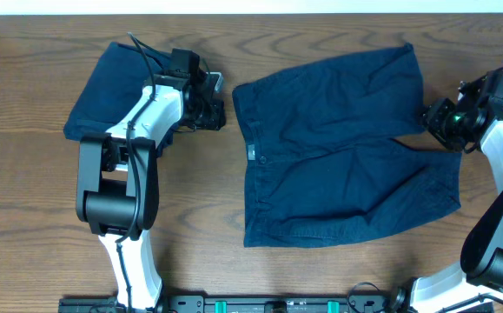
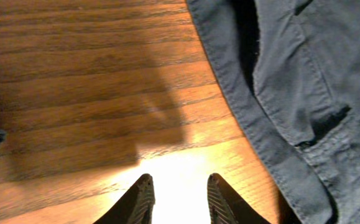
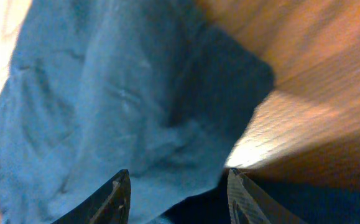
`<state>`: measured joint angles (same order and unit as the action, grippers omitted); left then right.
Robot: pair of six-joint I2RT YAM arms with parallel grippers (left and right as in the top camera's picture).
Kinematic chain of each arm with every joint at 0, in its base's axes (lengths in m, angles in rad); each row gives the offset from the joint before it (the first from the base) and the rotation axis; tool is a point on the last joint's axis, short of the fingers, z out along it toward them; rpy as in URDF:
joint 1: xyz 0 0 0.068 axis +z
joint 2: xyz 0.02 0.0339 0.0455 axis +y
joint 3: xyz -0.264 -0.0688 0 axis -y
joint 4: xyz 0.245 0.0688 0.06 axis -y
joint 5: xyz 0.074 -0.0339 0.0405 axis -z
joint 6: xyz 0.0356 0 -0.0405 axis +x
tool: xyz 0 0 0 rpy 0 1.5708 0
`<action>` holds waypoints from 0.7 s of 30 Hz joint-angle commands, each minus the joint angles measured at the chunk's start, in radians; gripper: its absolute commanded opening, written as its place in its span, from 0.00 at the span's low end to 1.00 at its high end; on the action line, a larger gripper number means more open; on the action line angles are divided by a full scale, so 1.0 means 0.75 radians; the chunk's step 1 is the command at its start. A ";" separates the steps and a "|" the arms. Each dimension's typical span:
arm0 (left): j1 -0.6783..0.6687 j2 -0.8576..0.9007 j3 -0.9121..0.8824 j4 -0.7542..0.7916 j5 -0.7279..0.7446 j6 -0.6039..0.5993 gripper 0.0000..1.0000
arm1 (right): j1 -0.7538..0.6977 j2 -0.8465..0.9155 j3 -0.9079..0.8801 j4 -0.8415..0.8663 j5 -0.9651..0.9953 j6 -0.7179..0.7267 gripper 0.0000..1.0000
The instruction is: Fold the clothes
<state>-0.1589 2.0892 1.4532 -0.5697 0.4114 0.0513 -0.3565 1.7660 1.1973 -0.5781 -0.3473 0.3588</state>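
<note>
Two pairs of navy shorts lie on the wooden bench [image 1: 34, 200], and the spread shorts [image 1: 338, 165] in the middle serve as the mark for everything else. They lie flat, with the waistband [image 1: 249, 174] at their left end and both legs running out to the right.

Nearer than the spread shorts, at the bench's front edge, stand the bases of both arms: the left arm [image 1: 116, 200] off their left side, the right arm [image 1: 499, 235] off their right side. The near leg [image 1: 364, 196] lies flat with nothing on it.

Further back, the left fingers [image 1: 220, 111] hover just beside the waistband's far-left corner, not touching it. In the wrist view they are over bare wood with the waistband off to one side. They stand a little way apart and hold nothing.

At the right end of the spread shorts, the right fingers [image 1: 430, 116] sit at the hem of the far leg [image 1: 355, 83], close to the slit between the legs. They stand about half apart over blue cloth. No cloth shows pinched between them, but the wrist view is too blurred to tell whether the tips touch it.

Furthest back and left of the spread shorts, beyond the left fingers, lie the folded shorts [image 1: 103, 87], a compact bundle partly under the left arm.
</note>
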 commanded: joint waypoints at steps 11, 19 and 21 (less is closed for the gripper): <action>-0.023 -0.054 0.019 0.190 0.547 -0.021 0.38 | -0.092 -0.011 0.002 0.142 -0.532 -0.381 0.44; -0.133 0.073 0.019 0.314 0.238 -0.021 0.45 | -0.035 -0.011 0.002 0.187 -0.669 -0.346 0.47; -0.137 0.116 0.019 0.351 0.237 -0.021 0.21 | -0.008 -0.011 0.002 0.189 -0.668 -0.346 0.47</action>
<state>-0.2600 2.1090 1.4555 -0.3202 0.6418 0.0303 -0.3962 1.7660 1.1965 -0.4393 -0.7860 0.1207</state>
